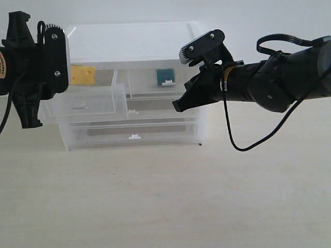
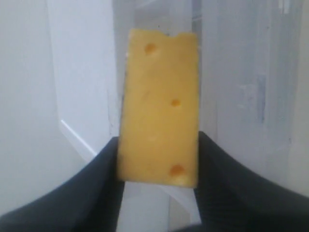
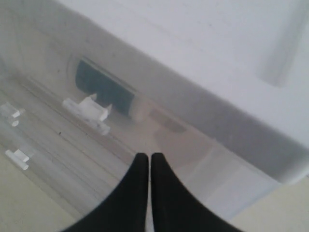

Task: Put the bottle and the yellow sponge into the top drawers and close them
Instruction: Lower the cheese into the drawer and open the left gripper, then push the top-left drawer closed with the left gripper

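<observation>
There, the left gripper [image 2: 158, 145] clamped the yellow sponge [image 2: 159, 106] between its fingers, at the pulled-out left top drawer [image 1: 85, 101]. The bottle [image 1: 166, 77] lay inside the right top drawer [image 1: 155, 89], just beyond the right gripper [image 3: 149, 159], whose jaws were pressed together on nothing.

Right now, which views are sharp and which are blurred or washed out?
Exterior view: sharp, even light, faint shadow under the cabinet. Left wrist view: the yellow sponge is soft, background washed out. Right wrist view: hazy; the bottle is a dark blur behind the drawer front.
</observation>
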